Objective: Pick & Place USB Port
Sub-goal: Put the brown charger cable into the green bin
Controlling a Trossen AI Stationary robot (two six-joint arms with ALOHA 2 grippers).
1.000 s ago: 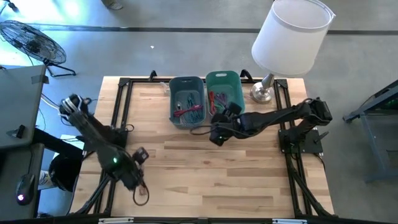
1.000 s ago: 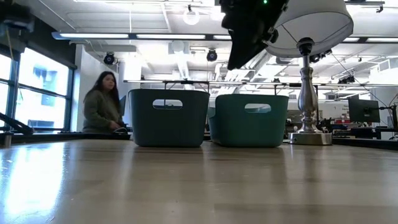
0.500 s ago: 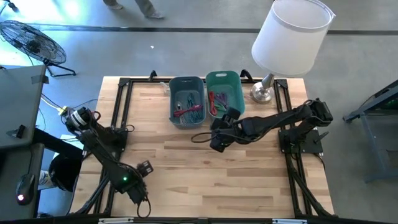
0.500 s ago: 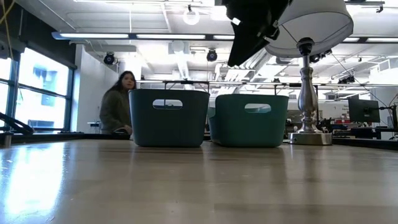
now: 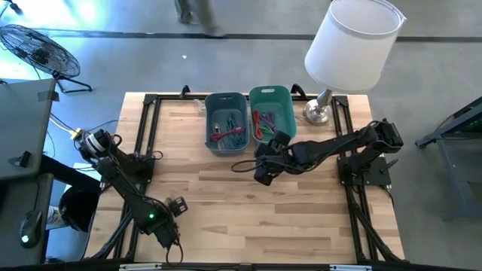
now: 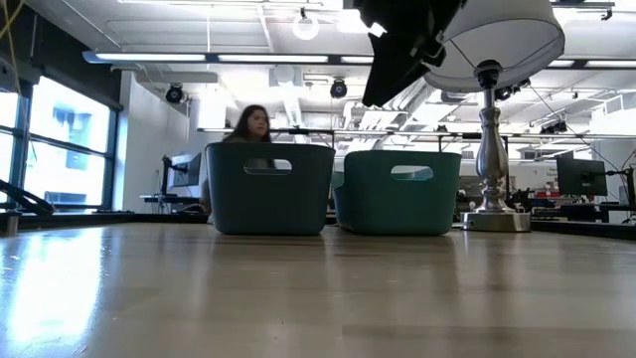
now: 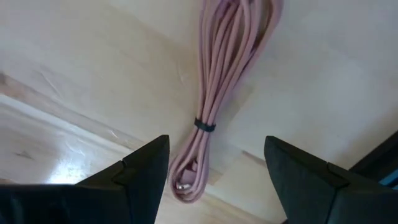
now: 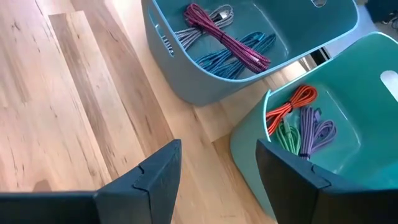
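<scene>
A pink USB cable (image 7: 214, 106), coiled into a long bundle with a black tie (image 7: 204, 125), lies flat on the wooden table at its near left corner (image 5: 172, 246). My left gripper (image 7: 217, 180) (image 5: 160, 226) points straight down over it, open. Its fingers stand on either side of the bundle's plug end (image 7: 182, 184) without touching. My right gripper (image 8: 217, 180) (image 5: 260, 175) hangs open above the table's middle, just in front of the two bins, holding nothing.
A blue-grey bin (image 5: 208, 120) holds magenta and blue cables (image 8: 227, 37). A teal bin (image 5: 291, 113) beside it holds orange, green and purple cables (image 8: 301, 124). A lamp (image 5: 350, 45) stands at the far right. Black frame rails (image 5: 143, 135) edge the table. A person (image 6: 248, 124) passes behind.
My left gripper has dropped and moved toward the table's near edge, ending over the pink cable, with a slight roll of the wrist. It has stayed open. The cable has not moved. A person behind the table has walked from left to right behind the blue-grey bin.
</scene>
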